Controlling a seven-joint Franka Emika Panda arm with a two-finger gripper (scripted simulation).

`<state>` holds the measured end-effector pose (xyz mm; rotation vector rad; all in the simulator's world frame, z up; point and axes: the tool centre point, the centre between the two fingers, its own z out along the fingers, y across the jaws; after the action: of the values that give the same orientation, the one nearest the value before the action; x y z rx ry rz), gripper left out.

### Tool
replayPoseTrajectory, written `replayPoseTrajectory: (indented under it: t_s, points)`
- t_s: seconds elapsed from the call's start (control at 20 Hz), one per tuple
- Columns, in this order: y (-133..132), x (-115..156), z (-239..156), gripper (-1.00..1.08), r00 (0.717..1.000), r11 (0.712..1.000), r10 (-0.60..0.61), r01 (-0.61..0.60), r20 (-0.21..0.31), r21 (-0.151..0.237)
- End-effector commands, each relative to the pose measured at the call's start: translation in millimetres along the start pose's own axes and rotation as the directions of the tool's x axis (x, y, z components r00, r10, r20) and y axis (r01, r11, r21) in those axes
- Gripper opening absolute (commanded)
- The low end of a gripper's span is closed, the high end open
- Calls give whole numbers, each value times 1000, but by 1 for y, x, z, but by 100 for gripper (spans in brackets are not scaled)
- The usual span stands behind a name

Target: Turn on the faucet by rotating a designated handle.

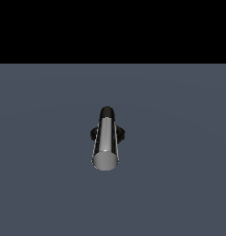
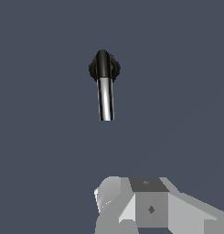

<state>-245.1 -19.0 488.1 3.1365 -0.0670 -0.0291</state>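
The faucet (image 1: 106, 113) stands alone on the grey floor in the exterior view. Its handle (image 1: 106, 140), a shiny chrome bar, points toward the camera with its flat grey end facing me. The black ribbed base (image 1: 93, 133) peeks out on both sides of the bar. In the wrist view the handle (image 2: 105, 98) juts from the black elbow (image 2: 103, 64) over the base (image 2: 91, 69). Only part of my gripper (image 2: 145, 208) shows at the picture's edge, well apart from the faucet and touching nothing. Its fingertips are out of view.
A flat dark grey floor (image 1: 179, 184) surrounds the faucet. A black band fills the upper part of the exterior view. The arm itself does not show in the exterior view.
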Motion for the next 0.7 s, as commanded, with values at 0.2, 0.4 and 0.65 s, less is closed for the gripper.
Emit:
replayPoseTrajectory:
  t_s: [0.2,0.4,0.65]
  points:
    - [-1,0,4,-100,1000,1000,-1,1,0,0]
    - [-3,1,14,-100,1000,1000,-6,6,-1,0]
    - [-9,3,39,-100,1000,1000,-15,15,-2,0]
